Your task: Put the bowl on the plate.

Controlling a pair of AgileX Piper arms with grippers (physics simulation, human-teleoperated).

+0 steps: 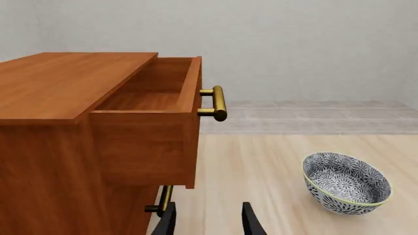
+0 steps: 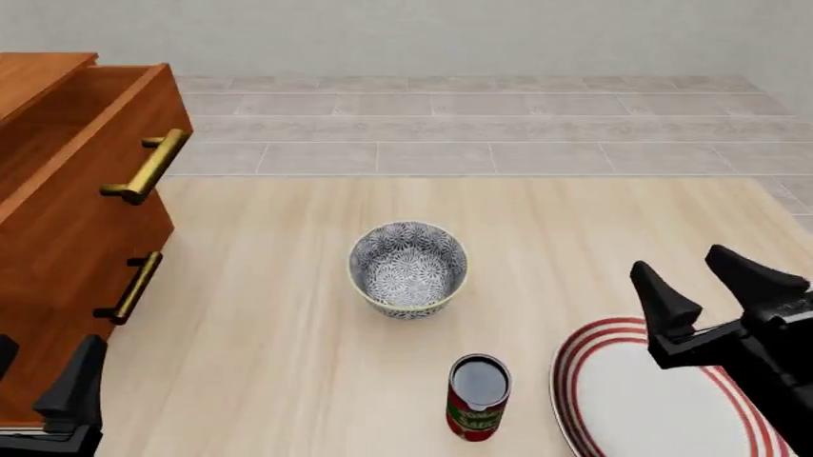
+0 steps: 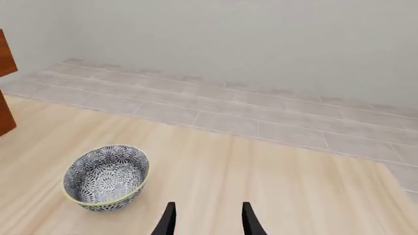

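The bowl (image 2: 408, 268), blue-grey and white floral with a cream rim, stands upright on the table's middle; it also shows in the left wrist view (image 1: 345, 182) and right wrist view (image 3: 107, 176). The plate (image 2: 635, 400), white with red rings, lies at the front right, partly under my right arm. My right gripper (image 2: 718, 281) hangs open above the plate's far edge, right of the bowl, holding nothing (image 3: 207, 219). At the front left my left gripper (image 2: 45, 376) is open and empty beside the cabinet (image 1: 205, 219), far from the bowl.
A wooden cabinet (image 2: 64, 238) fills the left side, its top drawer (image 1: 153, 98) pulled out, with brass handles (image 2: 147, 167). A red can (image 2: 478, 397) stands in front of the bowl, left of the plate. A grey tiled floor lies beyond the table's far edge.
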